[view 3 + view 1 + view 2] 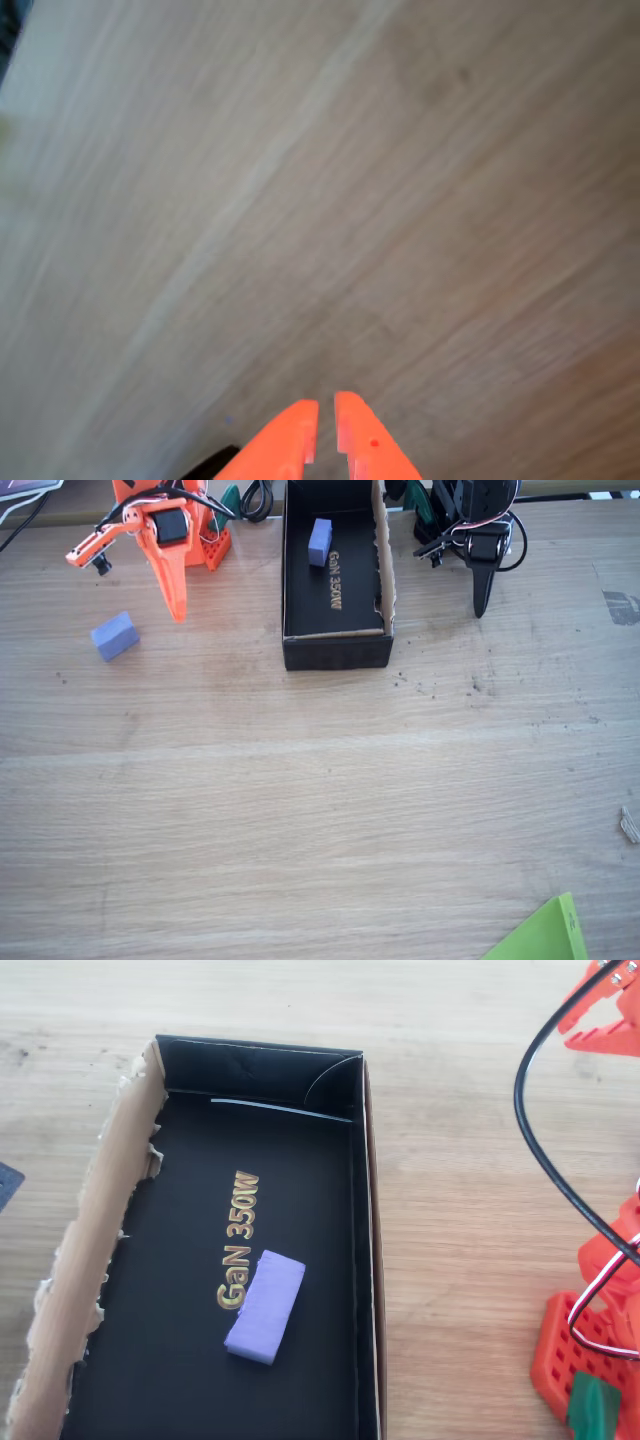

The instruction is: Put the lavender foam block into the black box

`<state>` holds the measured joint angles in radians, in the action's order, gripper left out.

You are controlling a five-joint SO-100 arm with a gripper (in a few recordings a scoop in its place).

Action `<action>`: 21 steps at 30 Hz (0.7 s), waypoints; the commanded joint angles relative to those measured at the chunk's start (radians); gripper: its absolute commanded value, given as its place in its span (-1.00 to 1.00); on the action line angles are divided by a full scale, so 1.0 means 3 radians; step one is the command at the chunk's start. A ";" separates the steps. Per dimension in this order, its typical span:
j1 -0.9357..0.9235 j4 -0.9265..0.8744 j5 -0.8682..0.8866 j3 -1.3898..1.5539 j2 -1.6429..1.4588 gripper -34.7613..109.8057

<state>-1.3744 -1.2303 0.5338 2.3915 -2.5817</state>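
The lavender foam block (115, 635) lies on the wooden table at the left of the fixed view, well apart from the black box (300, 580). The box is open-topped, with a ragged brown edge on one long side and gold lettering inside; the overhead view looks into the black box (366, 1260) as well. A longer, narrower block of similar colour (320, 542) (265, 1307) lies inside it. My orange gripper (178, 608) points down just right of the lavender block, above the table. In the wrist view the gripper (327, 425) is shut and holds nothing, with bare wood beneath it.
My arm's orange base (205, 530) stands at the table's back edge, left of the box, with cables behind it. A light green sheet (545, 935) pokes in at the front right corner. Bare wood covers the front of the table.
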 commanded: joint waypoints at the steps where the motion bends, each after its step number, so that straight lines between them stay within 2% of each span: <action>1: -0.0189 -0.0036 -0.0118 -0.0123 -0.0107 -0.52; 14: -0.1115 0.0066 -0.0557 -0.0102 -0.0072 -0.52; 21: -0.1401 0.0066 -0.0644 -0.0097 -0.0123 -0.52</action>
<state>-1.7533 -1.2210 0.3405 2.3915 -2.5909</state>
